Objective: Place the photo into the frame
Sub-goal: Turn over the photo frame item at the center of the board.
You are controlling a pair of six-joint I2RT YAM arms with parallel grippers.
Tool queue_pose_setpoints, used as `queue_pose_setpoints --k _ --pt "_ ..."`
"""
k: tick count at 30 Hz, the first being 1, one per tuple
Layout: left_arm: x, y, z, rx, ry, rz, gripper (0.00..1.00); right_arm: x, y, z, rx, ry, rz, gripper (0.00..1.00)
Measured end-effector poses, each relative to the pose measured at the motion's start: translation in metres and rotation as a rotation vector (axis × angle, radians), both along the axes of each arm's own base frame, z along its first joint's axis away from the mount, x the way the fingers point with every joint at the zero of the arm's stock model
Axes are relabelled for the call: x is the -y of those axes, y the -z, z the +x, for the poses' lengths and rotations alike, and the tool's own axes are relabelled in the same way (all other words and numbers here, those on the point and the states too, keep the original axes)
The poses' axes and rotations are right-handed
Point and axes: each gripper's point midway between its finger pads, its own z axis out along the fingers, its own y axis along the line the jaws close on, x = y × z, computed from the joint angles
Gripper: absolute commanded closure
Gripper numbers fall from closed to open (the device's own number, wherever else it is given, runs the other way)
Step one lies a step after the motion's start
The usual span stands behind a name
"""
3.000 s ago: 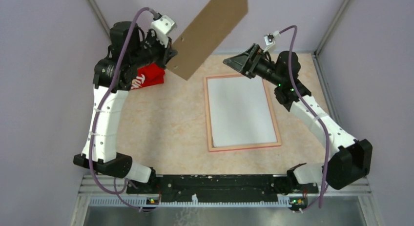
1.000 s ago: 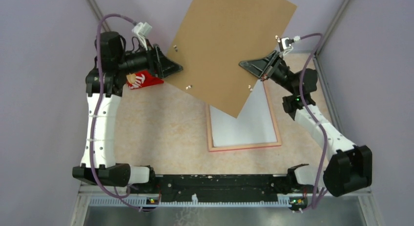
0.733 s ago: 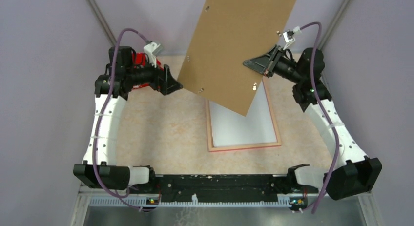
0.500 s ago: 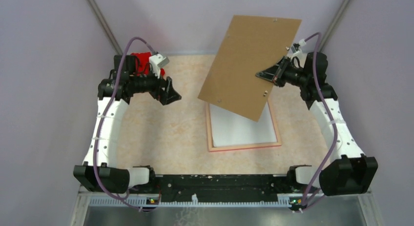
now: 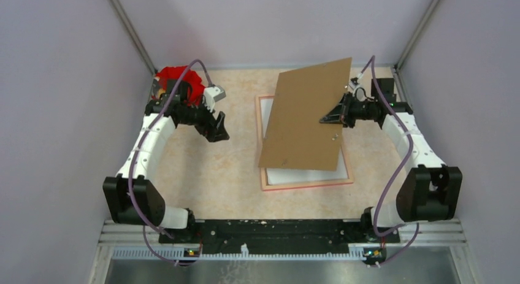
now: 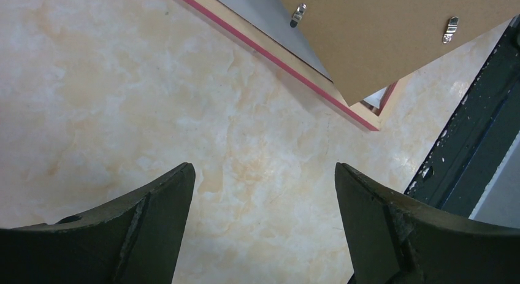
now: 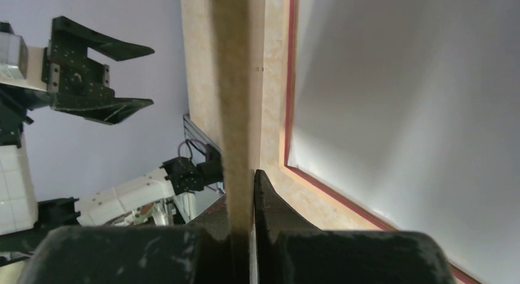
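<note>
Flat brown backing board [image 5: 306, 118] now lower, tilted above thin-railed pink frame [image 5: 306, 185], right tool [image 5: 325, 119] clamped on board's edge, left tool [image 6: 262, 168] spread apart, left of frame, over marbled table [image 5: 202, 173].

A brown backing board [image 5: 306, 121] hangs slanted above the right half of the marbled beige table [image 5: 202, 173], with one near corner reaching toward the table's middle. Small metal clips [image 6: 298, 14] sit on its face close to the edges. Something red [image 5: 167, 74] lies at the far left corner, perhaps a crumpled packet or a cloth, and it is partly hidden. A black rail [image 5: 276, 229] runs along the near edge.
</note>
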Motion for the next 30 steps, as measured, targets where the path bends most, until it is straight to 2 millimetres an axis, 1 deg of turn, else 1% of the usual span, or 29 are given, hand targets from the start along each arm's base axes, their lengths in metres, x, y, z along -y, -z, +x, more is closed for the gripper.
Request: queue_pose_setpoints --k 3,6,8,9,14,17,22,26,28,30 --pt "0.003 0.01 0.003 -0.021 0.014 0.004 0.12 0.001 0.018 0.001 -0.042 -0.027 -0.025 1.0" --pt "0.006 0.016 0.005 -0.028 0.021 0.015 0.13 0.003 0.032 0.007 -0.079 -0.058 -0.051 1.0" --pt "0.008 0.019 0.005 -0.025 0.03 0.024 0.13 0.003 0.037 0.016 -0.086 -0.08 -0.06 1.0" --pt "0.01 0.019 0.005 -0.023 0.035 0.028 0.13 0.002 0.038 0.026 -0.081 -0.099 -0.056 1.0" --pt "0.013 0.022 0.005 -0.012 0.049 0.052 0.14 -0.002 0.045 0.042 -0.083 -0.16 -0.028 1.0" --pt "0.011 0.028 0.004 -0.012 0.05 0.074 0.15 -0.002 0.046 0.045 -0.088 -0.184 -0.022 1.0" --pt "0.007 0.034 0.003 -0.017 0.042 0.103 0.15 -0.005 0.036 0.046 -0.059 -0.217 0.001 1.0" --pt "0.008 0.035 0.003 -0.016 0.045 0.118 0.16 -0.006 0.033 0.045 -0.051 -0.225 0.014 1.0" --pt "0.011 0.036 0.002 -0.016 0.053 0.127 0.16 -0.007 0.035 0.041 -0.047 -0.227 0.023 1.0" --pt "0.016 0.037 -0.001 -0.017 0.063 0.13 0.17 -0.01 0.033 0.032 -0.04 -0.233 0.055 1.0"
